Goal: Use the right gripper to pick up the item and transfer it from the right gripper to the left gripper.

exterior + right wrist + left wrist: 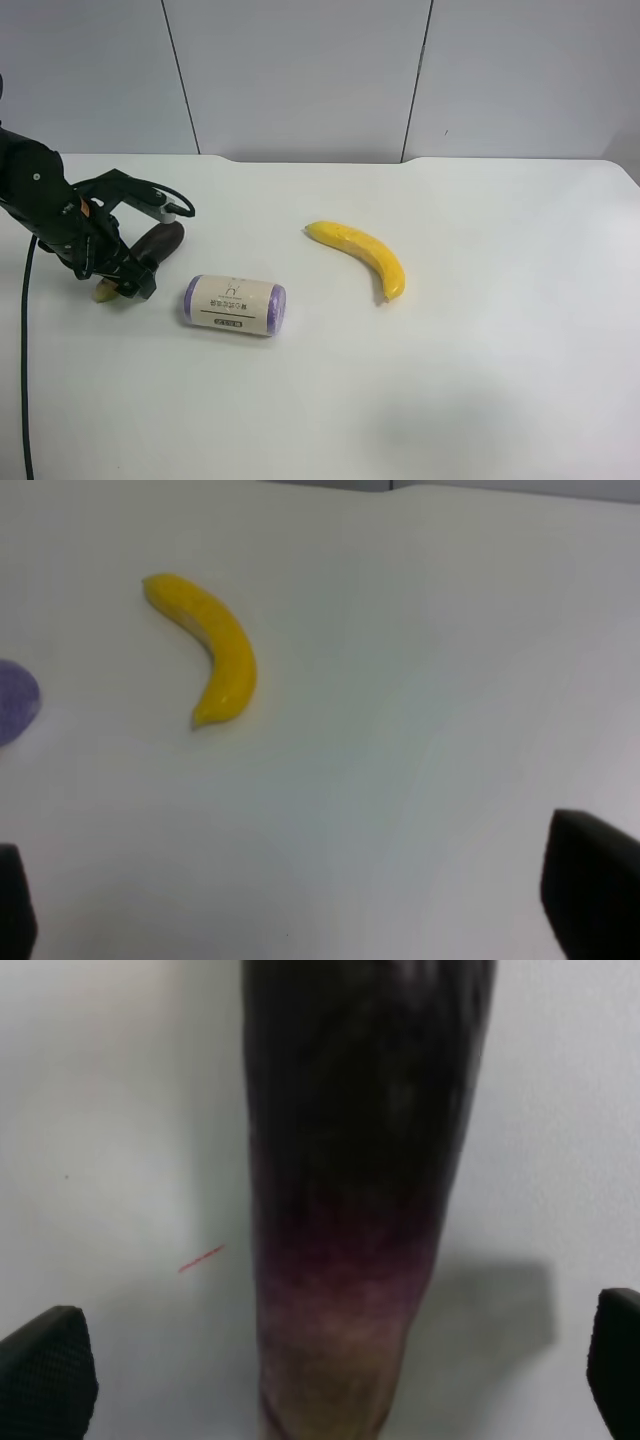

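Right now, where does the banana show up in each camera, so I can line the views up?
Exterior high: the banana lies right of centre on the table, to the right of the purple-ended roll.
Right wrist: upper left.
Left wrist: not in it; only the eggplant shows.
Shared landmark: the roll, whose purple end shows at the right wrist view's left edge.

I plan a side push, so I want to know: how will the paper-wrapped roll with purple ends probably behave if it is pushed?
The roll lies on its side on the smooth white table, so it would probably roll if pushed across its axis. Pushed along its axis, it would more likely slide. Its wrapped, paper-like look suggests it is light, though weight cannot be confirmed.
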You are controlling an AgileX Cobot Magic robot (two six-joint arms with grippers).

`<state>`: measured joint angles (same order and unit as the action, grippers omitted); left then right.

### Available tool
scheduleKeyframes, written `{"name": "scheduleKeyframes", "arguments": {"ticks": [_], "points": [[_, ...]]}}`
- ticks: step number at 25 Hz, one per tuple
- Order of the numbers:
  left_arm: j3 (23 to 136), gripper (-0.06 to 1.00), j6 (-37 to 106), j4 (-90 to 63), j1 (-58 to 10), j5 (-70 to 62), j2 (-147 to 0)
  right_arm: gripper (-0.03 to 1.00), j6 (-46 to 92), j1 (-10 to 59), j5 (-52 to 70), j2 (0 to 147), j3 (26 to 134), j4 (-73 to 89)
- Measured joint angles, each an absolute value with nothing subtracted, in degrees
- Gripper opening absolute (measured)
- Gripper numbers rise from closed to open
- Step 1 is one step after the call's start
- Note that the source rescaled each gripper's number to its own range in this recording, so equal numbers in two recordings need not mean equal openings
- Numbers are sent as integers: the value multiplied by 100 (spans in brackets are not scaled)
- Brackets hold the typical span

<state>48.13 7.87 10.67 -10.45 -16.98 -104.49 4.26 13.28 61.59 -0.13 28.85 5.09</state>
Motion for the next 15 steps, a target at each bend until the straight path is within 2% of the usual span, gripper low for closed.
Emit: {"name": "scheduleKeyframes", "arguments": {"ticks": [15], "points": [[4813, 99, 771, 1110, -1045, -1920, -10434, 100, 426, 1328, 6159, -13, 2885, 509]]}}
